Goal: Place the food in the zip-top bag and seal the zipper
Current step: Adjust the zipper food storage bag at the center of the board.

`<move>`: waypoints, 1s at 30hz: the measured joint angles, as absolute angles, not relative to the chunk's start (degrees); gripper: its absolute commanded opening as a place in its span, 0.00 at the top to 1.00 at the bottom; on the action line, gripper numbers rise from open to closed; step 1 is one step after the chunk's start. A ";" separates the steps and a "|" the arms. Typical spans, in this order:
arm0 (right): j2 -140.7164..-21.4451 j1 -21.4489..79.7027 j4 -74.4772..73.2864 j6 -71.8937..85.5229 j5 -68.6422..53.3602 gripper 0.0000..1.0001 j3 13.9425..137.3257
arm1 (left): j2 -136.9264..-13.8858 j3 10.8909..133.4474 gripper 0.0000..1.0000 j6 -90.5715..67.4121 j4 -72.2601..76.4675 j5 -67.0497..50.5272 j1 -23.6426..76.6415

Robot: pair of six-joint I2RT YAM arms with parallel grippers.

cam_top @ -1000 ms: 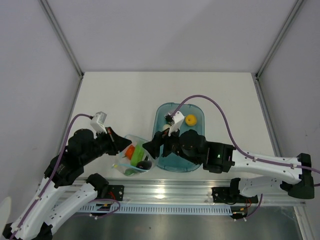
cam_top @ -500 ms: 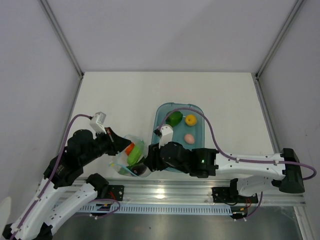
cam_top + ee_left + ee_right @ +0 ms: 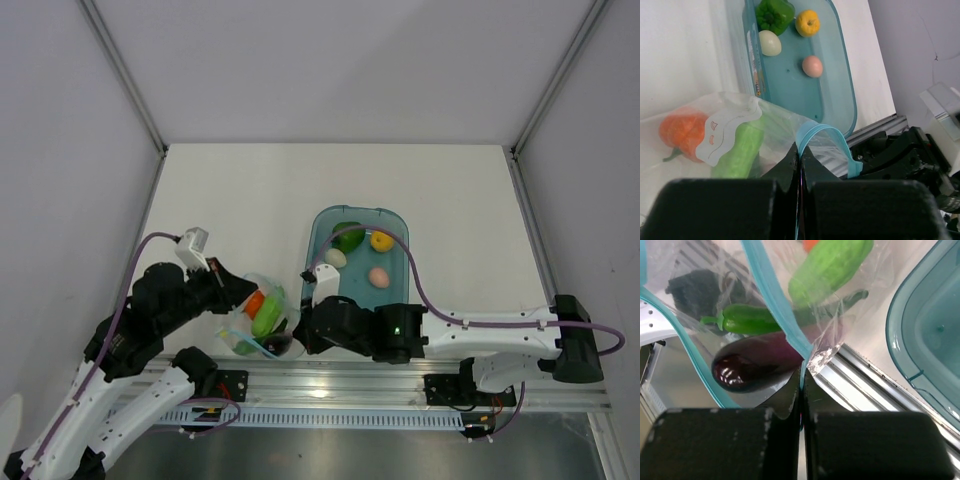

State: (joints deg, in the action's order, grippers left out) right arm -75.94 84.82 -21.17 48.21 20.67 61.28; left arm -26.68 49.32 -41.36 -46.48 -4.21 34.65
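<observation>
The clear zip-top bag (image 3: 258,320) lies near the table's front edge, its mouth standing open. Inside it are an orange vegetable (image 3: 682,131), a pale green pod (image 3: 737,150), a dark purple eggplant (image 3: 755,365), a small green chili (image 3: 742,320) and a dark piece (image 3: 695,287). My left gripper (image 3: 801,150) is shut on one side of the light blue zipper (image 3: 822,134). On the other side of the zipper (image 3: 771,300), my right gripper (image 3: 802,371) is shut at the bag's corner. More food sits in the teal tray (image 3: 395,300): green bell pepper (image 3: 348,237), yellow piece (image 3: 381,240), white piece (image 3: 336,257), pink piece (image 3: 378,277).
The aluminium rail (image 3: 400,385) at the table's near edge runs right beside the bag and under my right gripper (image 3: 297,335). The teal tray (image 3: 837,95) stands close to the bag's right. White walls enclose the table on three sides.
My right arm swung from over the tray to the bag and its jaws closed on the zipper edge. The left gripper kept its hold and shifted slightly.
</observation>
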 measured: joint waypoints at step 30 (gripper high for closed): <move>-97.89 62.83 -22.31 37.43 -6.81 1.00 91.33 | -24.05 52.64 0.99 -40.05 -52.64 -1.67 34.65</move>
